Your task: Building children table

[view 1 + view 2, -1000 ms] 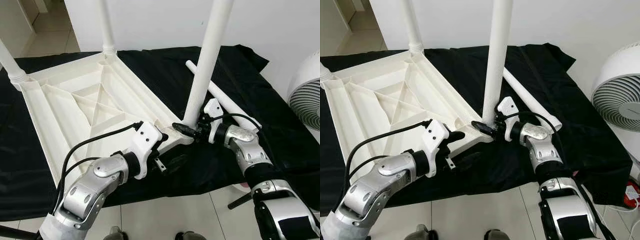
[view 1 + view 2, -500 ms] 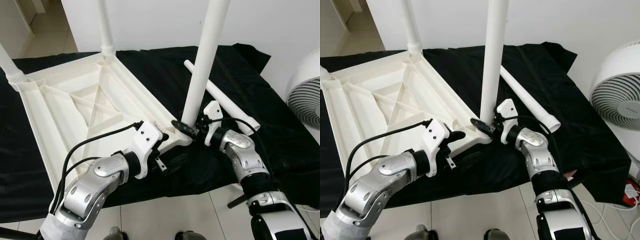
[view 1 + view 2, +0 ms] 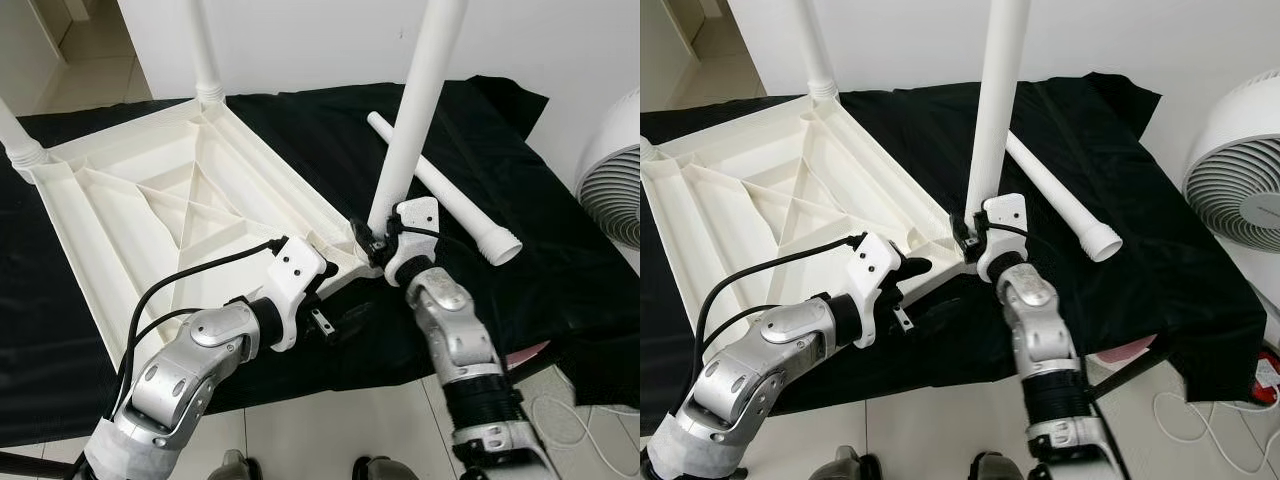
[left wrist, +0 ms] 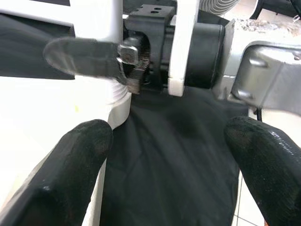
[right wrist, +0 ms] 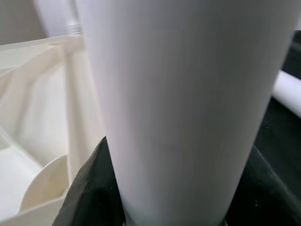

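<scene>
Since a second ago, our right forearm has swung inward beneath the leg.
Our left gripper (image 3: 322,292), fingers apart, hovers empty by the edge of the upturned white plastic tabletop (image 3: 170,215); our right gripper (image 3: 374,243) clamps the upright white tubular leg (image 3: 405,130) at its corner socket, seating it.

From my seat the upturned table top (image 3: 150,210) looks like matt off-white moulded plastic, ribbed underneath, and the legs (image 3: 415,110) are smooth white plastic tubes with a slight sheen. The cloth (image 3: 560,250) under it all is black, a bit shiny, wrinkly. Arms (image 3: 190,360) are brushed silver metal, floor tiles (image 3: 330,440) glossy.
</scene>
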You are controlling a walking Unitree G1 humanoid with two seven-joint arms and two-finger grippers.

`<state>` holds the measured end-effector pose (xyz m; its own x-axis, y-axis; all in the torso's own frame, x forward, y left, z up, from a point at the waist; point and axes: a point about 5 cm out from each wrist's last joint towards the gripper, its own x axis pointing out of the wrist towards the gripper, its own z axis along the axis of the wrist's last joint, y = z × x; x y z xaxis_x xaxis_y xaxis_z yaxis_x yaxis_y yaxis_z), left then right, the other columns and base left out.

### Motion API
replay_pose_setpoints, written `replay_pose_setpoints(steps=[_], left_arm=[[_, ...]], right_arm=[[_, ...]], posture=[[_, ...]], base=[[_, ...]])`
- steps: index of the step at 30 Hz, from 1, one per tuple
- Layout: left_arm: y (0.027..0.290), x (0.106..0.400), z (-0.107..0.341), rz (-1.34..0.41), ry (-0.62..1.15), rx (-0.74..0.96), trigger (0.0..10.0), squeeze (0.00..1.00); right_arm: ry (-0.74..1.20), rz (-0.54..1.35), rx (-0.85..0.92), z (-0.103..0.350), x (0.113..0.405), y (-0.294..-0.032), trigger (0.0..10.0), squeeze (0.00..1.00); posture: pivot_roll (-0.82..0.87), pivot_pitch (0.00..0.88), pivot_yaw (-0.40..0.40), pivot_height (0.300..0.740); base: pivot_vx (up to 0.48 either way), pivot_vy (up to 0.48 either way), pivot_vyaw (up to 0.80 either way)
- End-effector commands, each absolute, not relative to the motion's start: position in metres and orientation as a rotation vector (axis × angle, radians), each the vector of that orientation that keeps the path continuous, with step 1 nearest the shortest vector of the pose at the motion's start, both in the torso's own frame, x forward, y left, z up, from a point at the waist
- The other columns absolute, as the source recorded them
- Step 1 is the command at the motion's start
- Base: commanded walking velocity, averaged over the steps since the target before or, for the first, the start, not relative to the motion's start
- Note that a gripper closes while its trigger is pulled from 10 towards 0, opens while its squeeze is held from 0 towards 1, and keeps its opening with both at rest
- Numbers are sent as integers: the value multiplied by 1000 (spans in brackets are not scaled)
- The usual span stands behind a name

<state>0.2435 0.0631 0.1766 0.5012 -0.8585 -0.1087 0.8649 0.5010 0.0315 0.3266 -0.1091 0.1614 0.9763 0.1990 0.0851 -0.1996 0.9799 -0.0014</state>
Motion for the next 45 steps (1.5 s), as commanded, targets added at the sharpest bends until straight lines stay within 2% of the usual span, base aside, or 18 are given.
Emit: replay_pose_setpoints(steps=[1,6,7,8,22,23,25,35,36,39,40,45], left_arm=[[64,243,176,-1044,91,82,10000,0],[63,245,177,-1045,88,81,10000,0],[64,245,177,-1044,89,80,10000,0],[64,245,177,-1043,90,79,10000,0],[66,245,177,-1039,92,83,10000,0],[67,243,176,-1040,94,84,10000,0],[69,243,177,-1036,89,89,10000,0],[71,244,190,-1042,37,64,10000,0],[71,242,194,-1048,22,58,10000,0],[71,241,196,-1052,13,56,10000,0],[71,240,199,-1055,6,49,10000,0],[75,236,203,-1062,-7,54,10000,0]], right_arm=[[-15,76,56,146,324,-116,10000,0],[-26,49,112,151,319,-107,10000,0],[-41,67,122,153,316,-106,10000,808],[-59,86,120,155,314,-107,10000,1000],[-142,52,99,164,299,-122,10000,1000],[-160,82,104,164,288,-123,10000,0],[-176,184,102,164,268,-123,10000,0],[-158,312,105,161,247,-131,10000,0],[-156,344,104,161,243,-132,5647,0],[-155,365,104,161,242,-132,5647,0],[-154,392,102,161,240,-132,0,0],[-134,544,129,161,238,-125,0,0]], posture=[[-92,151,50,740],[-92,151,50,740],[-93,156,49,740],[-93,156,49,740],[-94,167,42,740],[-98,166,37,740],[-103,161,32,740],[-107,156,29,740],[-106,147,21,740],[-106,147,21,740],[-105,142,19,740],[-95,134,10,740]], base=[[0,0,0],[0,0,0],[0,0,0],[0,0,0],[0,0,0],[0,0,0],[0,0,0],[0,0,0],[0,0,0],[0,0,0],[0,0,0],[0,0,0]])
